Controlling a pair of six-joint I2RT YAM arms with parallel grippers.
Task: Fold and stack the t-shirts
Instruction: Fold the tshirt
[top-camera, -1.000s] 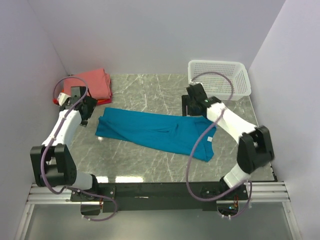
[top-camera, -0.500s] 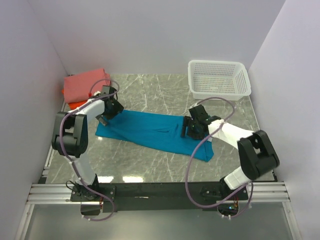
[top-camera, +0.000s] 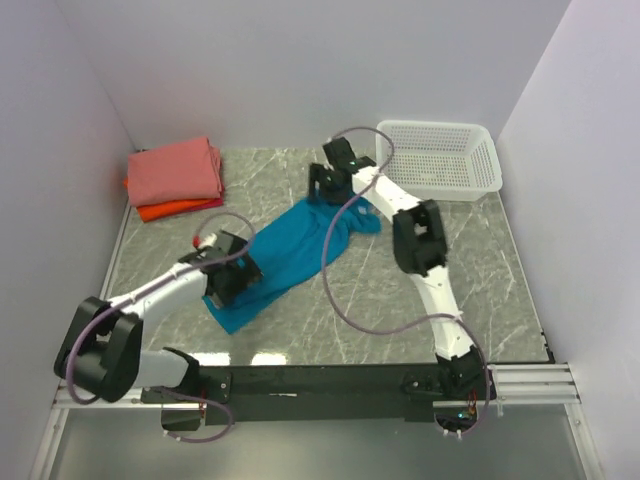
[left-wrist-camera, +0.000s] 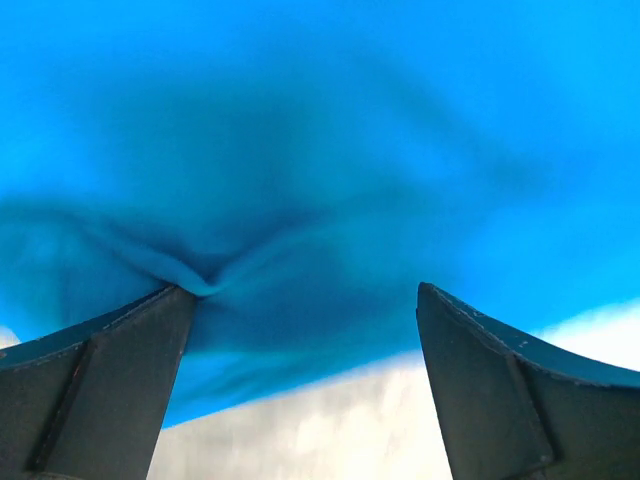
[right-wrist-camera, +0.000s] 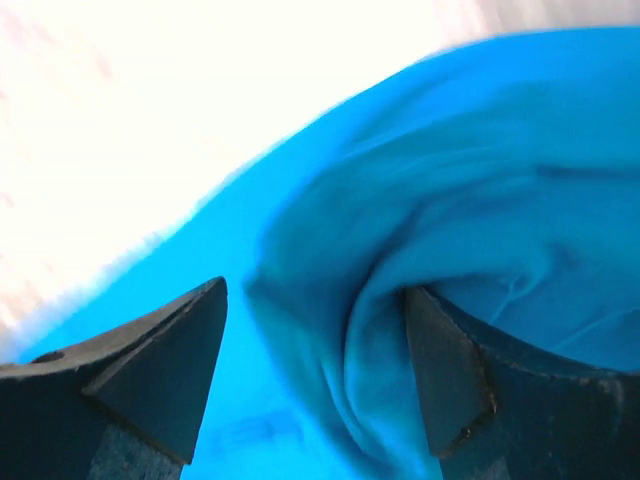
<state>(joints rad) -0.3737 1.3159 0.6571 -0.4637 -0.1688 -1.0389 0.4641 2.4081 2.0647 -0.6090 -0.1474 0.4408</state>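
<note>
Teal cotton, the unfolded t-shirt (top-camera: 290, 255) lies rumpled on a slant across the middle of the table (top-camera: 470, 265), well apart from the folded pink shirt (top-camera: 175, 170) stacked on orange-red ones (top-camera: 165, 211) in the far left corner. The left gripper (top-camera: 232, 285) sits on its near end and the right gripper (top-camera: 326, 186) on its far end, probably to pull it flat from opposite ends. Both sets of fingers (left-wrist-camera: 95, 385) stand spread, with cloth puckered between them but not pinched.

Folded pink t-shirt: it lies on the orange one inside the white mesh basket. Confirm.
Wrong. In the top external view the folded pink t-shirt lies on the orange one on the table, far left, outside the white mesh basket.
</note>
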